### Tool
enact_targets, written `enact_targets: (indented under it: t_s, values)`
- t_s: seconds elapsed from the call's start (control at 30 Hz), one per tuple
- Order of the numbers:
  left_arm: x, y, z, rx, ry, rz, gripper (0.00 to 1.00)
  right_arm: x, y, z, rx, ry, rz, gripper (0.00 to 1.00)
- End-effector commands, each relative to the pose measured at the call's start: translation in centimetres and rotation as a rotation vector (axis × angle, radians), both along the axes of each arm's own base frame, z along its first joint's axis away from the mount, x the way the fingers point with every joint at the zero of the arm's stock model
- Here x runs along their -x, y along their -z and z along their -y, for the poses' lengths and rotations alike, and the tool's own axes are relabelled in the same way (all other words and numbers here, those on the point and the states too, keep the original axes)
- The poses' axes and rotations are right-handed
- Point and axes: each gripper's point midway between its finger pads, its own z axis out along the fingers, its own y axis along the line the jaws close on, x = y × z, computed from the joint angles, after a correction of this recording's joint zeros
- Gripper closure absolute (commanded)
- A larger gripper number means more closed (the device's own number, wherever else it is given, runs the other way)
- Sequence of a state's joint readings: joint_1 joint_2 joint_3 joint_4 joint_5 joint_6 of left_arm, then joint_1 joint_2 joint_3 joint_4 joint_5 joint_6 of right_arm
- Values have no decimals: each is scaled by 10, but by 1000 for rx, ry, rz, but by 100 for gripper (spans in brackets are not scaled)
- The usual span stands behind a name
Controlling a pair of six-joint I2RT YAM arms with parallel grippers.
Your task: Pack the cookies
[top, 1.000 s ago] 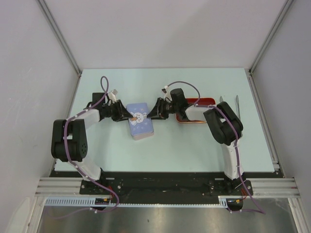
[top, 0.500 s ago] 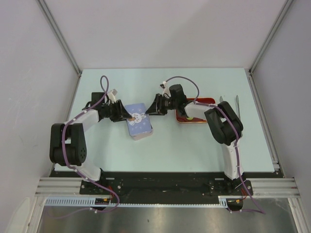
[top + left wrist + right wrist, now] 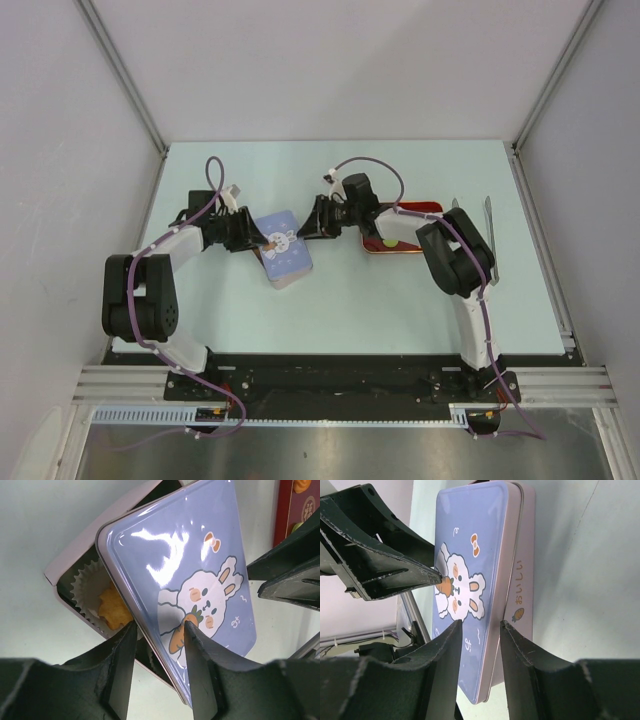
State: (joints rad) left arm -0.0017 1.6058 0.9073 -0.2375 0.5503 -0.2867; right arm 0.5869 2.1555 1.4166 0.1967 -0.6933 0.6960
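Note:
A pink tin lies mid-table, its blue bunny lid sitting askew on it. On the tin's left side the gap shows an orange cookie in a white paper cup. My left gripper is open, and its fingers straddle the lid's raised near edge. From the other side my right gripper is open over the lid's rim, one finger above the lid and one beside the tin's wall. More cookies lie on a red tray.
Two thin metal tools lie at the right of the red tray. Grey walls close the table on three sides. The right arm's elbow hangs over the tray's near right corner.
The left jaws have widened around the lid's edge. The right gripper has barely moved, and the tin sits about where it was.

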Motion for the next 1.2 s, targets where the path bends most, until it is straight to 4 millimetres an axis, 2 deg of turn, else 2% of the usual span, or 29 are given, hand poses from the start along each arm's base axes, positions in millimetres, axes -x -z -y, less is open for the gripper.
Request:
enact_targets:
  t_s: [0.0, 0.57, 0.87, 1.13, 1.17]
  values:
    - [-4, -14, -4, -34, 3, 46, 52, -7, -8, -7, 1, -11, 56, 59]
    - [-11, -44, -7, -55, 2, 119, 48, -6, -7, -10, 7, -28, 63, 59]
    - [-6, -44, -14, -106, 10, 115, 48, -8, -7, -15, 12, -42, 67, 59]
    - [0, -53, -21, -153, 14, 140, 47, -15, -12, -20, 17, -47, 91, 59]
    - [2, -52, -21, -155, 14, 135, 46, -14, -8, -21, 23, -50, 85, 59]
